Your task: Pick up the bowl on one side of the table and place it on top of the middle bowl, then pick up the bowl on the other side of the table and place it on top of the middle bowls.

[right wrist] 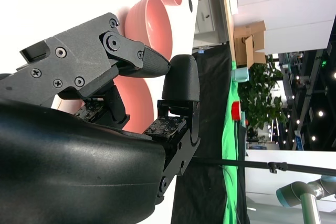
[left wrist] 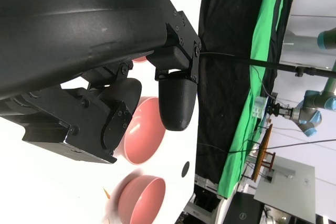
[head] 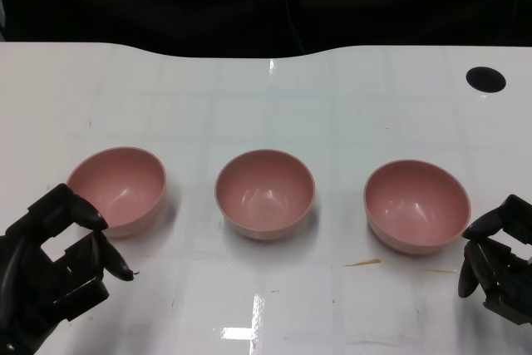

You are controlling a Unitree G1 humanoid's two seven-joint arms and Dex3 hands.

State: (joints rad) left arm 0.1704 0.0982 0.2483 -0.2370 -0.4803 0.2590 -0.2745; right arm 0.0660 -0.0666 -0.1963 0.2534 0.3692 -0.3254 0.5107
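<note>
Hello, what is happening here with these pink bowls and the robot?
Three pink bowls stand in a row on the white table, each apart from the others, none stacked yet. The robot's left hand sits just in front of the left bowl, fingers nearly closed and holding nothing. Its right hand waits close to the right bowl, also holding nothing. The middle bowl is untouched. So the stacking has not begun.
</note>
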